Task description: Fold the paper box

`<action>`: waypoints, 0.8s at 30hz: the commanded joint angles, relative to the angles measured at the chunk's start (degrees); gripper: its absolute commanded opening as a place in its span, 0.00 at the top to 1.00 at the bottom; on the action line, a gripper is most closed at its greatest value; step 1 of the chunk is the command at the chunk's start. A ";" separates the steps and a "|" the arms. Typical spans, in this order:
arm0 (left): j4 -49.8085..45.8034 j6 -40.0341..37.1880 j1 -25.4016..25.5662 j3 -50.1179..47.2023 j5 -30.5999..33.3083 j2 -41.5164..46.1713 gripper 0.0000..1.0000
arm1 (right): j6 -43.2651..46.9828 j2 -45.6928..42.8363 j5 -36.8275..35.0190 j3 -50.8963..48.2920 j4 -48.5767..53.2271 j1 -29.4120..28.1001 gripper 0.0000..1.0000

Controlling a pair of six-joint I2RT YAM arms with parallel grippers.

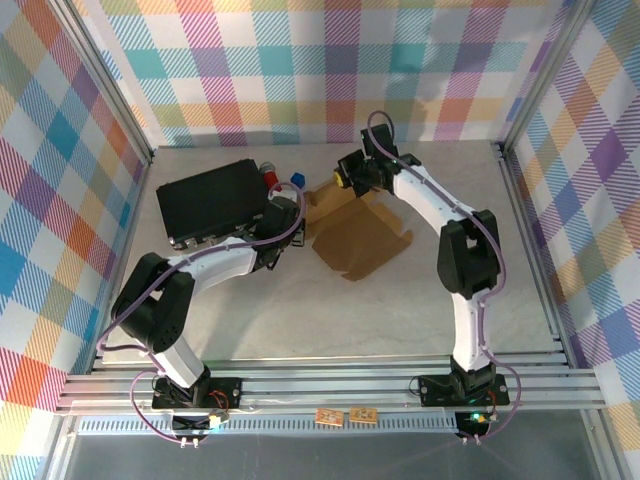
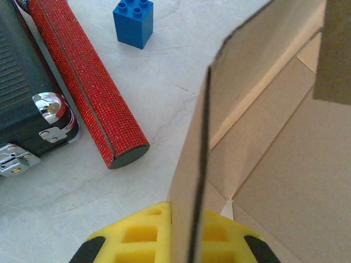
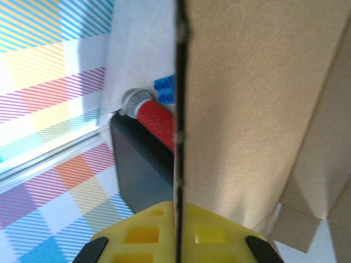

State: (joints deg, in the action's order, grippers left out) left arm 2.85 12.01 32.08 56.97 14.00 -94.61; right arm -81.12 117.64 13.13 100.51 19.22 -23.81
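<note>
The pale surface [image 1: 400, 310] carries the black case [image 1: 210, 200] at the far left. Just to its right, a little beyond the middle, lies the paper box [image 1: 362, 242]. The box is a half-open cardboard sheet: its broad panel lies flat and its flaps rise at the far-left end. Its long axis appears to run diagonally, from those raised flaps toward the near right.

The sheet lies between the two arms, and both already touch it, so neither is the nearer one. The box lies to the right of the left end effector [image 1: 290, 213] and extends toward the near side from the right end effector [image 1: 350, 175].

The left arm reaches low, its forearm running almost level over the surface toward the sheet's left edge. The right arm arches high over the far-right side, with its wrist bent back to the left above the far flaps.

In each wrist view a cardboard flap stands edge-on between the yellow pads [image 2: 137, 241], so both end effectors are closed on flaps of the box. The coming move likely depends on swinging these two upright flaps inward over the flat panel.

A red cylinder [image 2: 88, 82] lies beside the case. A blue brick [image 2: 133, 22] stands just beyond it, apart from the cardboard.
</note>
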 commanded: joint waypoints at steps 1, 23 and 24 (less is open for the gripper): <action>0.93 1.61 -1.70 -0.13 -0.91 3.89 0.97 | -5.31 -4.65 -4.45 -10.70 -13.79 -0.13 1.00; -18.21 40.66 -12.81 10.57 -23.91 8.12 0.36 | -9.49 -7.79 -11.70 -34.20 -50.51 -2.88 1.00; -18.30 42.48 -13.42 10.33 -25.01 8.16 0.35 | -9.49 -7.70 -11.80 -34.93 -51.90 -2.87 1.00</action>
State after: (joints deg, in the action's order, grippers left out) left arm -9.56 42.59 20.12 66.04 -7.22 -88.64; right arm -89.60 109.43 3.11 68.12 -25.71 -26.30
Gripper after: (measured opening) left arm 0.648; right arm 0.070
